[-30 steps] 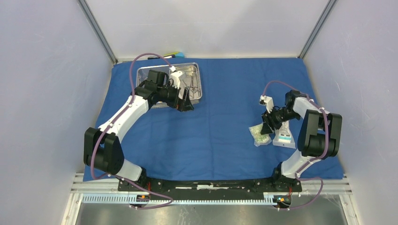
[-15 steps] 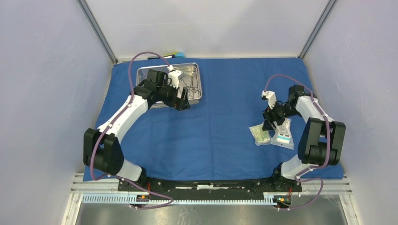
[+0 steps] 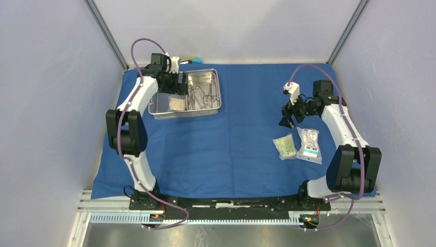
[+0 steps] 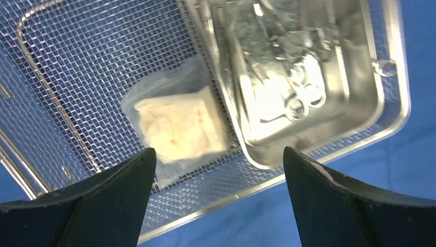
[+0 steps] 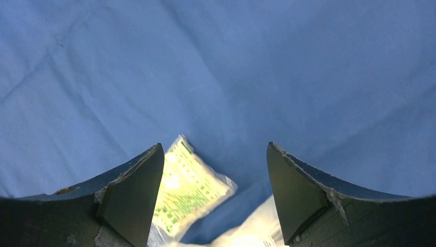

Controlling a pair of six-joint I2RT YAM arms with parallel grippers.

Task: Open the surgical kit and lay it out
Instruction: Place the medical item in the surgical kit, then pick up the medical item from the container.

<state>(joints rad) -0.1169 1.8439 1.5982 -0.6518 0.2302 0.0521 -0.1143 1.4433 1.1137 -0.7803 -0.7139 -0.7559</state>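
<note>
The blue cloth wrap lies spread over the table. On it at the back left stands the wire-mesh tray, with the smaller steel pan inside on the right. The pan holds scissors-like instruments. One clear packet lies on the mesh. My left gripper hangs open above the tray, holding nothing. Two packets lie on the cloth at right, a green-printed one and a white one. My right gripper hovers open behind them, holding nothing.
A small white-yellow-blue block toy lies just behind the tray at the cloth's back edge. Grey walls close in the left, right and back sides. Bare blue cloth fills the middle and front of the table.
My right gripper opened, left the white packet on the cloth beside the green one, and rose back away. My left arm swung from the tray's front edge to above its back left.
</note>
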